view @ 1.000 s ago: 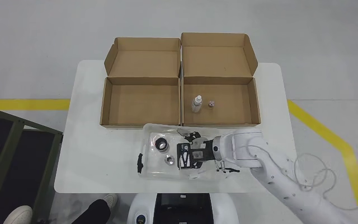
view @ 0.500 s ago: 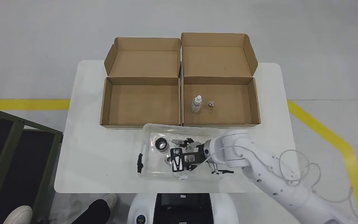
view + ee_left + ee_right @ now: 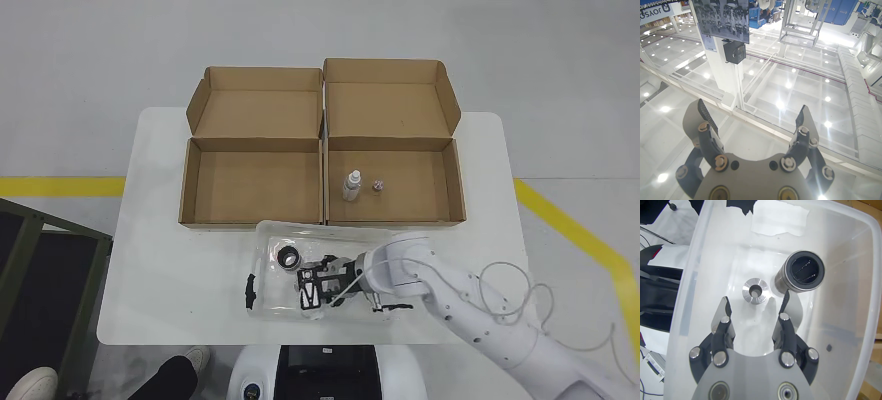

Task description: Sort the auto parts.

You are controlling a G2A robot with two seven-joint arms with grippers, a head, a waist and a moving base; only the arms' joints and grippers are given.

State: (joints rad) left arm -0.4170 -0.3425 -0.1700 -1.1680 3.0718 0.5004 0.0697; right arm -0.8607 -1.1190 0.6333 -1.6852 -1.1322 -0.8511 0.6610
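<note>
The right hand (image 3: 756, 298), fingers apart, hangs inside the clear bin (image 3: 857, 285), its tips either side of a small silver collar (image 3: 755, 291) with the bore facing up. Just beyond, a linear bearing (image 3: 800, 275) stands on end, axis vertical, base hidden. The left hand (image 3: 751, 113) gapes at the ceiling.

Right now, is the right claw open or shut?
Open. The right claw has its fingers spread apart, gripping nothing, inside the clear bin, tips just short of the small metal bushing.

right gripper (image 3: 756, 296) spread, pointing down, left gripper (image 3: 751, 103) spread, upturned
</note>
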